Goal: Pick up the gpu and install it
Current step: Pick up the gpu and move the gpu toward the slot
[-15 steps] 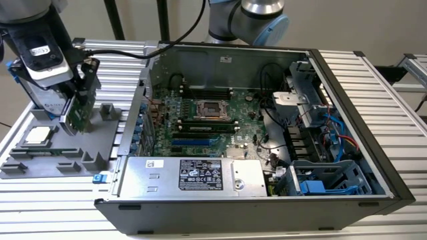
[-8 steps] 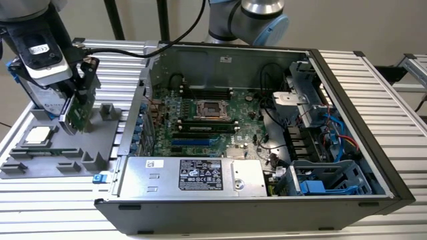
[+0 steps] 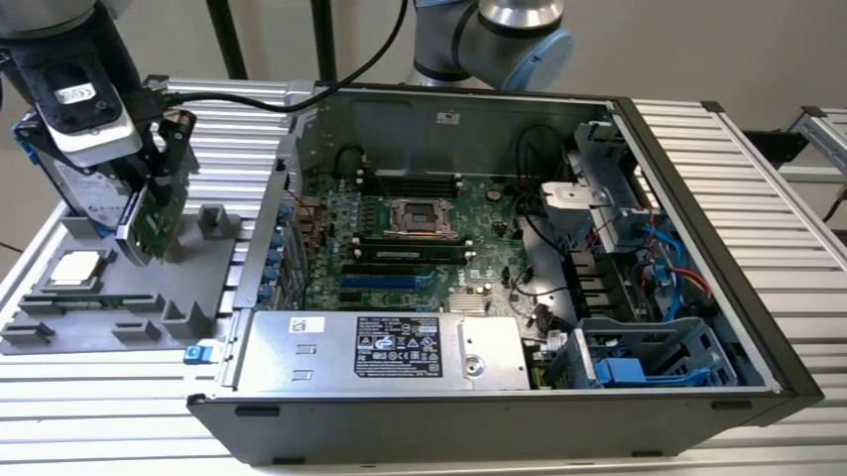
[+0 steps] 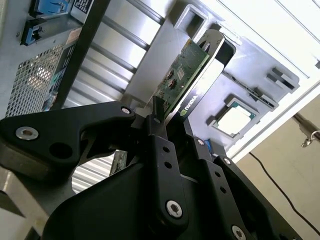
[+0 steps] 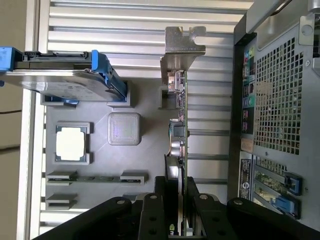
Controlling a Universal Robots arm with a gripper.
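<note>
The graphics card (image 3: 149, 226) stands on edge, clamped between the two black fingers (image 4: 159, 142) of the hand (image 3: 149, 210), which are closed tight on its upper part; it hangs over a grey tray (image 3: 126, 302) at the exterior view's left of the open computer case (image 3: 701, 213); whether its lower edge touches the tray I cannot tell. In the first wrist view the card (image 5: 183, 127) shows edge-on, with its silver bracket (image 5: 184, 41) at the end far from the hand (image 5: 181, 202); in the second wrist view its green face (image 4: 182, 72) tilts away from the hand (image 4: 161, 116). On the tray lies a square silver chip (image 3: 75, 268) in a shallow holder, near the card but apart from it; a hard drive in a blue frame (image 5: 60, 79) stands on edge at the tray's far side. The tray and the case rest on a table (image 3: 748, 139) of ribbed aluminium slats; behind it is a plain beige wall, and the arm's grey and blue joint (image 3: 517, 40) rises behind the case. The exterior view looks down into the case, onto the green main board (image 3: 411, 238) and the silver power supply (image 3: 384, 347); the first wrist view shows the case's back panel (image 5: 280, 105), with its perforated grille and ports, just beside the card.
</note>
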